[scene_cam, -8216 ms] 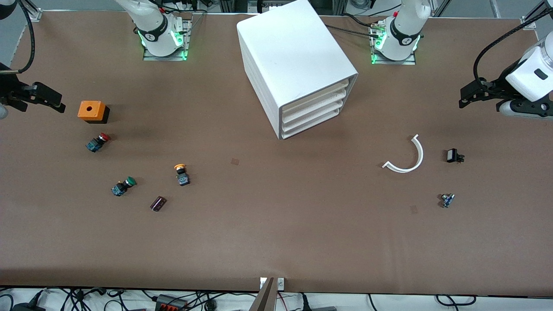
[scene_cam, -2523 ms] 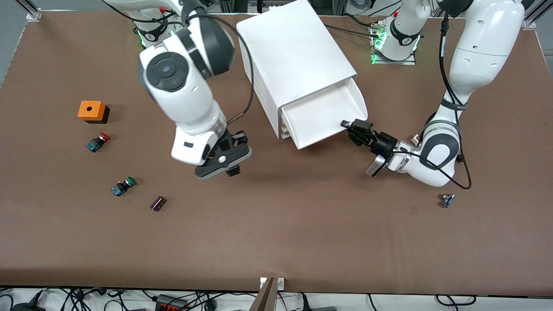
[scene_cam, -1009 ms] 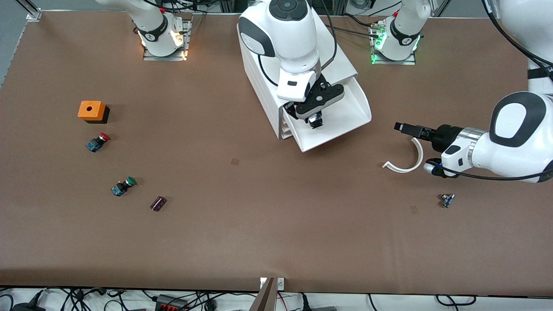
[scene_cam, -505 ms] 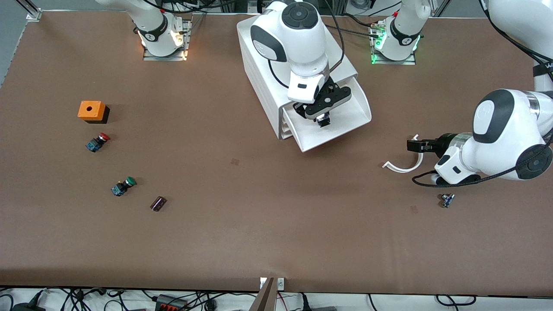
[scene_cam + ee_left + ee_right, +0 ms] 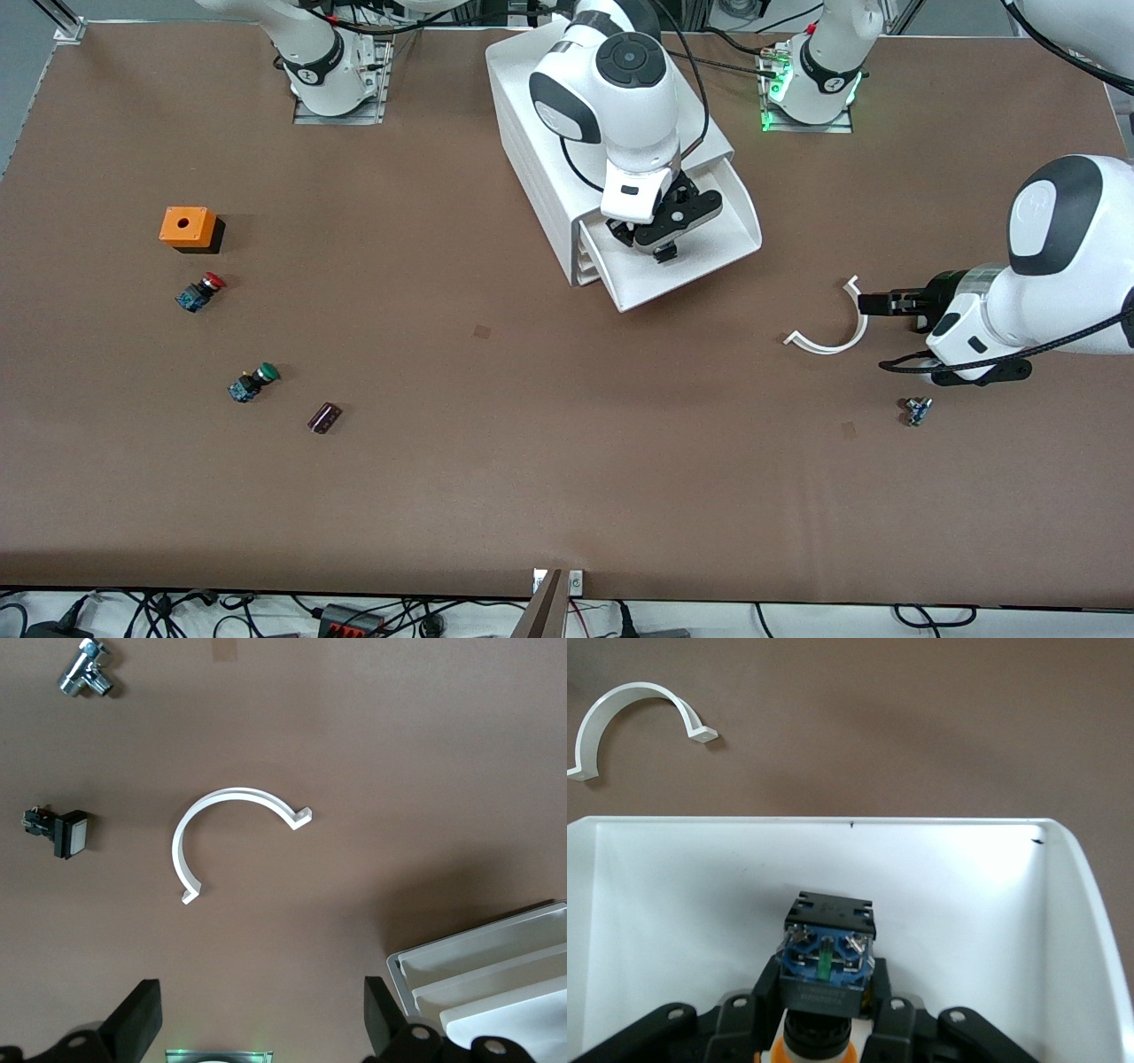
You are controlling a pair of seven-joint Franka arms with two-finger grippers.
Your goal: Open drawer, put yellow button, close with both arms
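My right end effector (image 5: 663, 251) hangs over the open drawer (image 5: 709, 257), clenched on the yellow button (image 5: 824, 961) for release inside, while my left end effector (image 5: 873, 303) waits unclenched near the white curved strip.

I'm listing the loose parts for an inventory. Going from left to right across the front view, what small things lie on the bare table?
Orange box → red button → green button → dark small block → white curved strip → small metal fitting.
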